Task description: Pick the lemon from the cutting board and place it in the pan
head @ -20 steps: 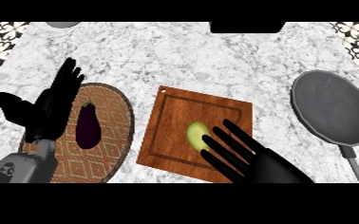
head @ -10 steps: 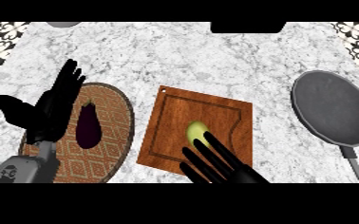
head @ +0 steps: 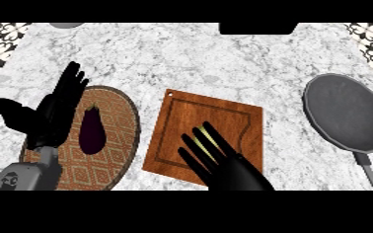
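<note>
Right hand [head: 232,170], fingers spread and holding nothing, covers the lemon [head: 206,139] on the cutting board [head: 233,116] at lower centre; I'd curl around it before lifting toward the pan [head: 342,111].

No text, label, brand, number or sign can be read on anything in view. The only mark that resembles one is a small dark round emblem on the grey left forearm [head: 22,177] at the near left corner, and its shape cannot be made out as letters or digits.
</note>
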